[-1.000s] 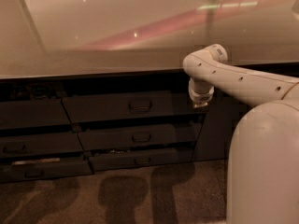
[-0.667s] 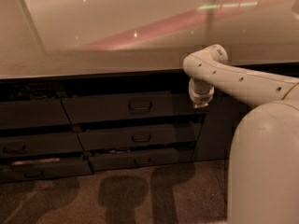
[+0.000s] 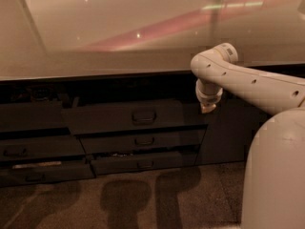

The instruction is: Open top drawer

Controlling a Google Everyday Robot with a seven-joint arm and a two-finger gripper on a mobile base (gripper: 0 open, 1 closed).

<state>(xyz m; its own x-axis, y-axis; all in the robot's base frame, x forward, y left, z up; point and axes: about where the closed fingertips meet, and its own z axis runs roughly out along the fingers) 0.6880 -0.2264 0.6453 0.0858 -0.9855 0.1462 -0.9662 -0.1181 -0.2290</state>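
Camera view shows the gripper (image 3: 207, 108), grip state unclear, at the right end of the top drawer (image 3: 105, 120), perhaps touching.

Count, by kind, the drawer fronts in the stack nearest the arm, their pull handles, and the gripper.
Drawer fronts: 3 (top drawer, middle drawer, bottom drawer)
Pull handles: 3, one centred on each front
Gripper: 1, at the top drawer's right end
Total: 7
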